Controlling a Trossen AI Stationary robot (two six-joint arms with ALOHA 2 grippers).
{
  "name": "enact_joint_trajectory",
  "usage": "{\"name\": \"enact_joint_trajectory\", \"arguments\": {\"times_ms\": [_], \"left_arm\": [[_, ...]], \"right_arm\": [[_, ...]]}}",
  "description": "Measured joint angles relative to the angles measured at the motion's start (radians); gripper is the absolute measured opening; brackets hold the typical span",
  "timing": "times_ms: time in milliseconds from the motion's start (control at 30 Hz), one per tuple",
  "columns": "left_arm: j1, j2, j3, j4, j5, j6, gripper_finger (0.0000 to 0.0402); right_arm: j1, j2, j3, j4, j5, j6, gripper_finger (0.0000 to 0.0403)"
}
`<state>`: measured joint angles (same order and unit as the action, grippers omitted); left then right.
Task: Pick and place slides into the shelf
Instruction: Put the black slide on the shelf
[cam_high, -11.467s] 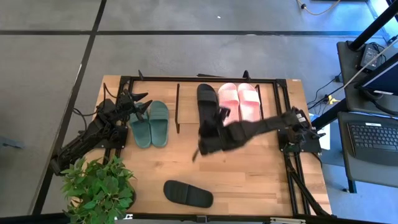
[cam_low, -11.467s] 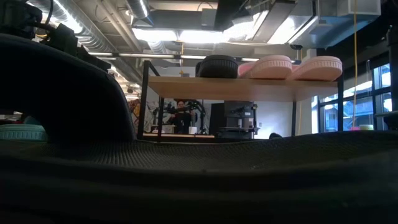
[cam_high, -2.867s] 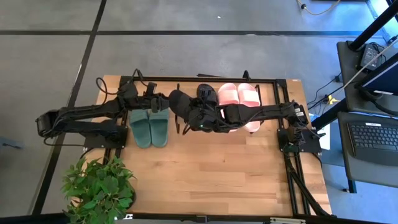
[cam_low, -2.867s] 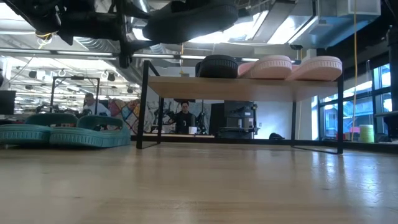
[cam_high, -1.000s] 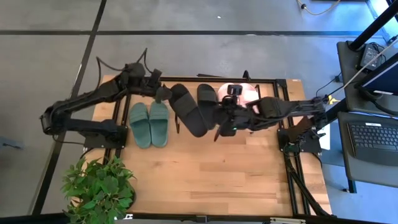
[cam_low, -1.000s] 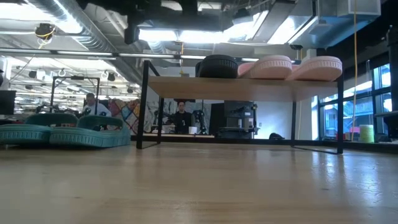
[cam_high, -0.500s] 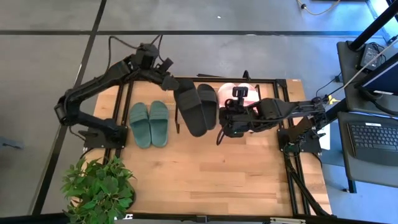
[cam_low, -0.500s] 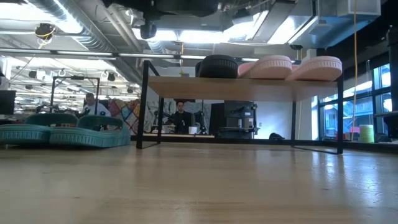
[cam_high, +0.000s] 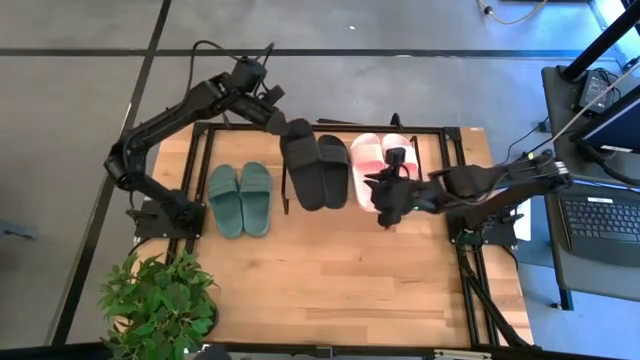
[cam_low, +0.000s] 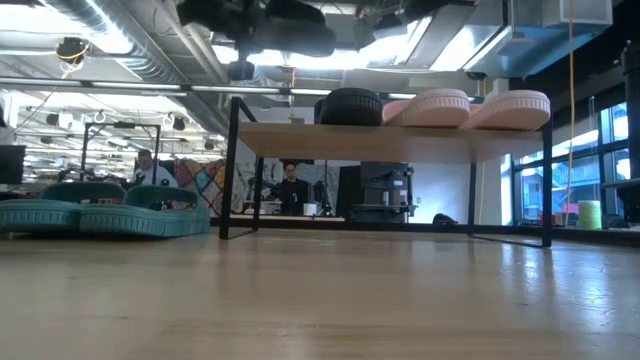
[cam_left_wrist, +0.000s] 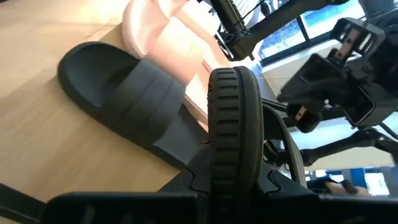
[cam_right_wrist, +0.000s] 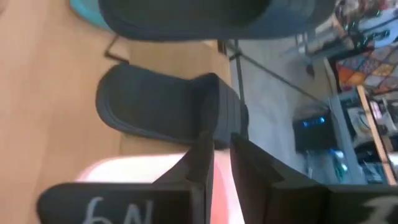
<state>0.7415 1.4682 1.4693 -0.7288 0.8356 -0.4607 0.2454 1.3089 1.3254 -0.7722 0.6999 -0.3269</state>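
While the left gripper (cam_high: 283, 126) clamps a black slide (cam_high: 301, 165) above the wooden table (cam_high: 340, 270), the right gripper (cam_high: 385, 212) hovers closed, empty.

Second black slide (cam_high: 300, 160) swung toward the shelf (cam_high: 440, 131) — right end effector (cam_high: 385, 215) withdrew.

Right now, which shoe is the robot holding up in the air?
One black slide, gripped by the left gripper. Its black twin, the pink pair and green pair all lie flat.

Bare table (cam_high: 340, 280) apparently before shelf (cam_high: 285, 175)
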Motion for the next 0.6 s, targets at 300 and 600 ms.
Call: {"name": "enact_joint_trajectory", "arguments": {"times_ms": [300, 600], "left_arm": [[0.065, 0.079, 0.000, 0.004, 0.023, 0.011, 0.0029], [0.083, 0.132, 0.000, -0.014, 0.056, 0.104, 0.0029]], "right_arm": [[-0.003, -0.171, -0.231, 0.229, -0.006, -0.069, 0.0055], [-0.008, -0.191, -0.271, 0.247, -0.006, -0.049, 0.0055]]}}
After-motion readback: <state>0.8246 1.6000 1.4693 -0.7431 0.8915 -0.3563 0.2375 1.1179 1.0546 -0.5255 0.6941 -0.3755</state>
